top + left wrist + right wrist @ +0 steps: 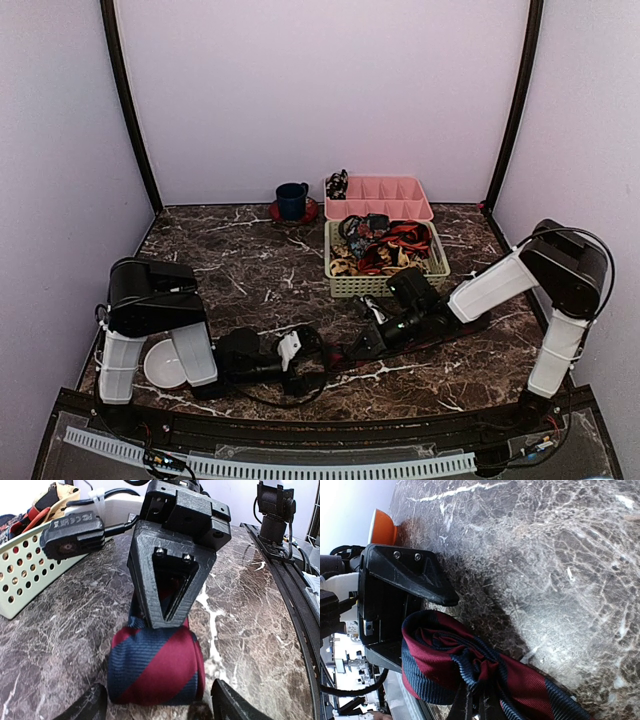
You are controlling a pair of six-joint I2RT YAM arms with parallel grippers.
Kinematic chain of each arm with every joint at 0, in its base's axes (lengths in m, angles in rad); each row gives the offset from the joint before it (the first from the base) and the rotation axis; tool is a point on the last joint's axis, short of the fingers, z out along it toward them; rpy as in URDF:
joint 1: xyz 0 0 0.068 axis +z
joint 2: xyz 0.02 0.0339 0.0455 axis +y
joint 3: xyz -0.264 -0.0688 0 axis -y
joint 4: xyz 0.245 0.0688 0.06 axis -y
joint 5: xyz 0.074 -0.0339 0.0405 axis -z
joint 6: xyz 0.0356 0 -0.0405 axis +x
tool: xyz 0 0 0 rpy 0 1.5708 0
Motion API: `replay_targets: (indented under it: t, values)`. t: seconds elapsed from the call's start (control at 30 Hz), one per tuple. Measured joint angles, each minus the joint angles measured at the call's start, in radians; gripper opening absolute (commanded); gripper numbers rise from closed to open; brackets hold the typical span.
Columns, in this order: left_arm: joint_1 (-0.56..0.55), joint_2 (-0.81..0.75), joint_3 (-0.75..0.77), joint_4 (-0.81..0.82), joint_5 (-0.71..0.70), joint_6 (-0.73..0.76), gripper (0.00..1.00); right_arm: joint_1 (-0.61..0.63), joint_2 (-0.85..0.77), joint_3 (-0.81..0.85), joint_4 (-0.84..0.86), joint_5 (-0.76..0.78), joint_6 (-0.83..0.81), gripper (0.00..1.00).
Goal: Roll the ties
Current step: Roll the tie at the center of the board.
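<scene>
My right hand (472, 707) looks pinched shut on the striped tie (155, 665), whose coil lies on the counter (250, 630) between the open fingers of my left hand (157, 702). I'd wind slowly, with the left steadying the edges.

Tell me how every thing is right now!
Tie: partly rolled.
Left pincer: open, a finger on each side of the roll.
Right pincer: shut on the tie.
Basket: upright, holding tangled ties.
Cup: upright on a saucer.
Tray: upright, most compartments empty.
</scene>
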Motion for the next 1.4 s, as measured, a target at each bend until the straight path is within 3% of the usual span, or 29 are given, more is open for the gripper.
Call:
replay_targets:
  t: [0.33,0.47,0.7,0.97,1.23,1.4]
  values:
    - [0.003,0.057,0.087,0.008,0.041,0.028,0.42,-0.003,0.008,0.0,0.027,-0.024,0.037,0.0]
    - [0.007,0.056,0.078,0.011,0.053,0.029,0.26,0.011,0.009,0.006,0.03,-0.012,0.061,0.01]
    - [0.007,-0.053,0.006,-0.103,0.064,0.044,0.15,0.047,-0.032,0.0,0.002,0.032,0.096,0.36]
    - [0.007,-0.21,0.039,-0.442,0.067,0.091,0.14,0.027,-0.165,-0.005,-0.184,0.103,0.113,0.51]
    - [0.007,-0.246,0.107,-0.619,0.066,0.123,0.14,0.064,-0.175,0.072,-0.241,0.103,0.158,0.47]
    - [0.007,-0.249,0.114,-0.645,0.067,0.129,0.14,0.086,-0.136,0.125,-0.246,0.1,0.156,0.31]
